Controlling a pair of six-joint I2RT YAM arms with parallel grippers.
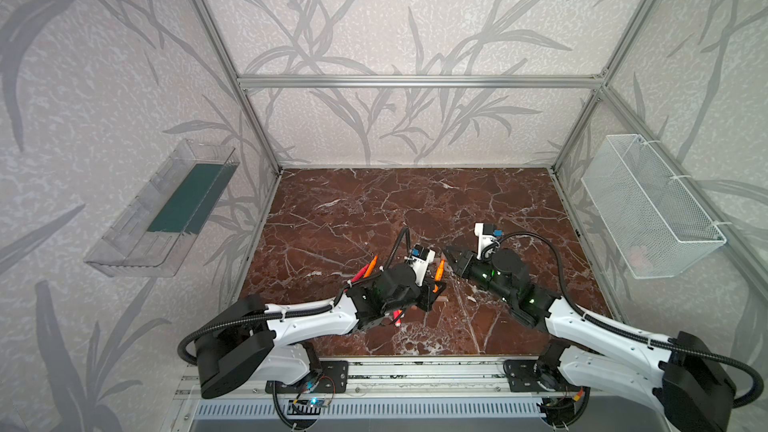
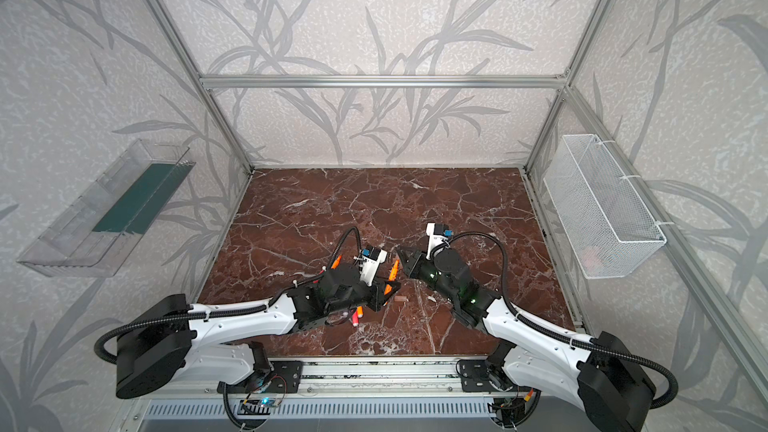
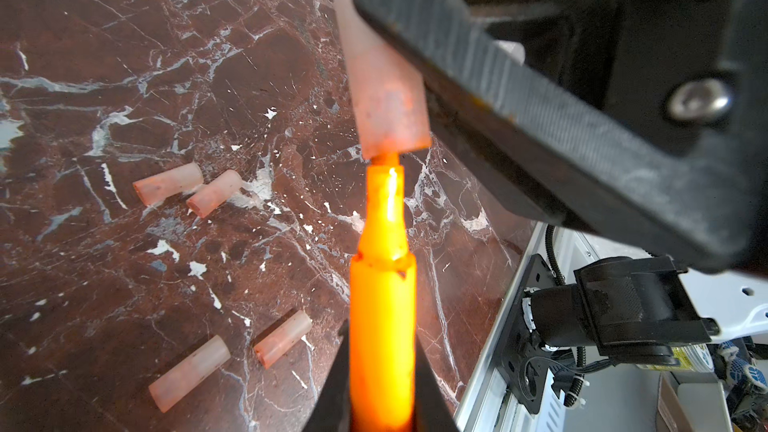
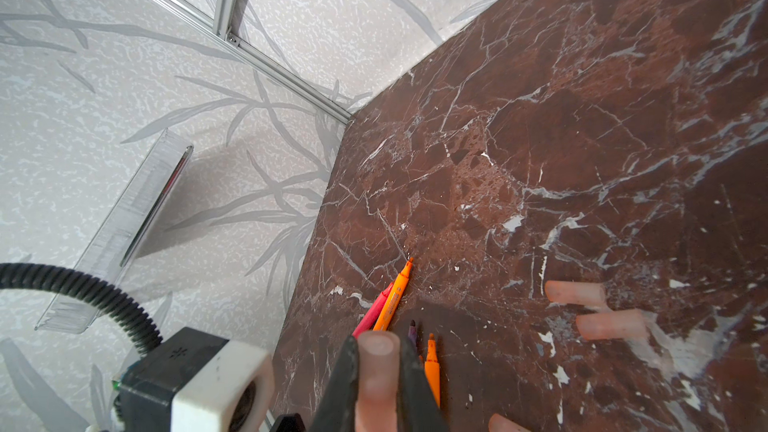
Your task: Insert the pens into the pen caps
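Pen met cap just above the brown marble worktop, the two not yet visibly joined. The left end effector was clamped on an orange pen, and the right end effector was closed tight around a pale pen cap.

In both top views the cap lay close by at about 1 o'clock from the left end effector. The pen's long axis ran roughly from 7 to 1 o'clock, nib leading. The right arm reached in from 4 o'clock, its tip aimed toward 10 o'clock, so neither arm was clearly the nearer.

The left wrist view showed the nib right at the cap's open mouth; whether it had entered could not be told. The cap's long axis leaned slightly off the pen's line, mouth facing the nib. That small lean looked like the thing to correct before any push along the pen's axis.

Four loose caps lay flat on the worktop, apart from the pair. The other pens waited in a cluster toward the left end effector's 9 o'clock.
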